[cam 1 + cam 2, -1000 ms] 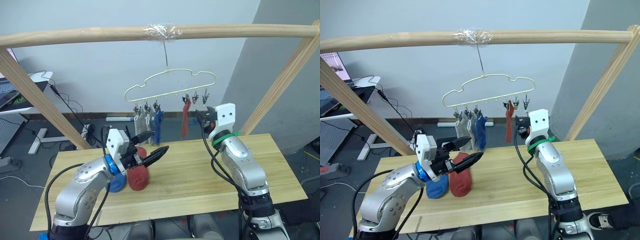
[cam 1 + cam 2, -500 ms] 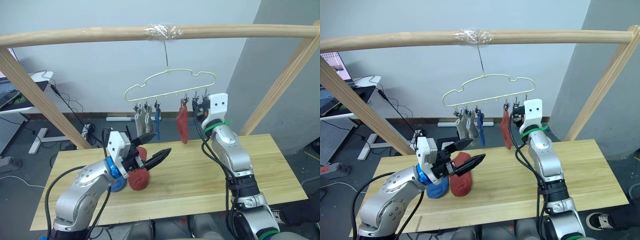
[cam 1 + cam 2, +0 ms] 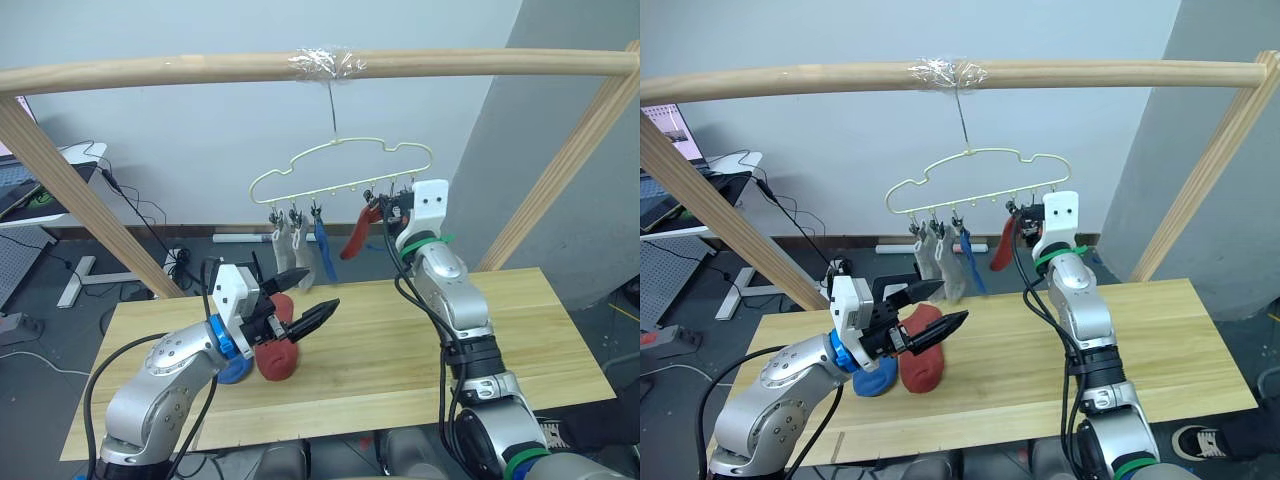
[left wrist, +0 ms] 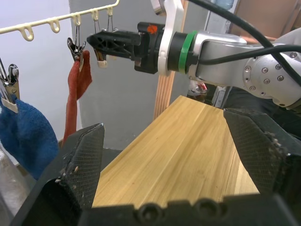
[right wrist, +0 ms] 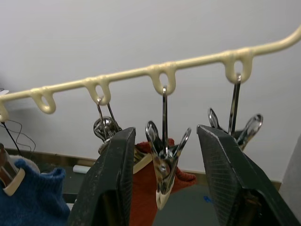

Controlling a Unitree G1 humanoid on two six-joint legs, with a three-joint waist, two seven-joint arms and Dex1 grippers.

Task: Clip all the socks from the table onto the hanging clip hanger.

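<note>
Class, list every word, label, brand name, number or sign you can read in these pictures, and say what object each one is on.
None: no readable text stands on anything.
The clip hanger, the hanging socks, the table and both end effectors, left and right, carry no lettering.
The monitor at the edge shows content too small to read.

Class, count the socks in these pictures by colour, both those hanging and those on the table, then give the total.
Blue socks: 2
Rust-red socks: 2
Grey socks: 2
Total: 6
</note>
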